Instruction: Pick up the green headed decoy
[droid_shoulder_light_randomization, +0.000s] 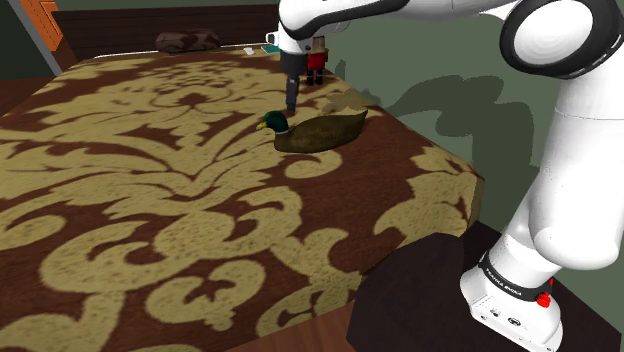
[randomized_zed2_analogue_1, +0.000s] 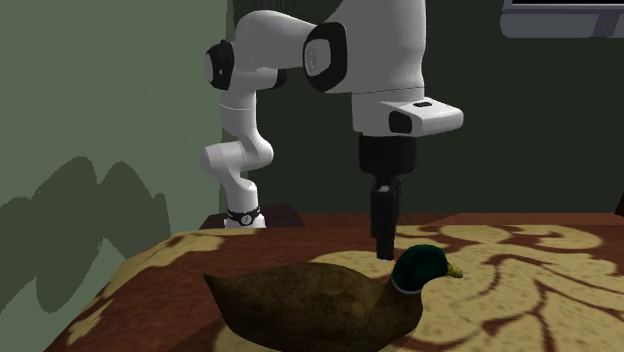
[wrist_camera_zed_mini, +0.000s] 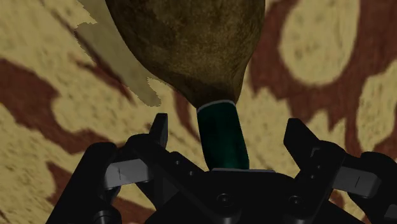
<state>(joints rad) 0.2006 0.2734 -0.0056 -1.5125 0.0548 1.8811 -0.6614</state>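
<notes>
Hovering over the decoy (droid_shoulder_light_randomization: 322, 131), the end effector (droid_shoulder_light_randomization: 291, 108) points straight down beside the green head (droid_shoulder_light_randomization: 275, 123). The decoy lies belly-down on the bed (droid_shoulder_light_randomization: 150, 230), near the edge at the shoulder view's right, head toward that view's left. In the wrist view the fingers (wrist_camera_zed_mini: 159, 130) are spread, with the head (wrist_camera_zed_mini: 222, 137) between them and touching neither. Nothing is held.

Risks, as I judge them:
- The head is rounded and much narrower than the body (wrist_camera_zed_mini: 191, 44). Closing on the head alone could let it slip out, or let the decoy swing, since the body hangs off to one side.
- Descending too far would drive the fingertips into the cover (wrist_camera_zed_mini: 51, 76). Stopping too high would catch just the crown.
- A sideways nudge could shove the decoy toward the bed edge.

Hard to read:
- Fingertip height above the head. In the second exterior view the end effector (randomized_zed2_analogue_1: 383, 245) sits just behind the head (randomized_zed2_analogue_1: 425, 268), with the tip about level with its top, but depth is ambiguous.
- Both exterior views show the fingers edge-on as one dark bar, so I take the spread from the wrist view.
- In the wrist view the bill is hidden under the end effector and the tail is cut off.
- The small red figure (droid_shoulder_light_randomization: 316, 62) at the far side of the bed is partly hidden by the arm. I cannot identify it.
</notes>
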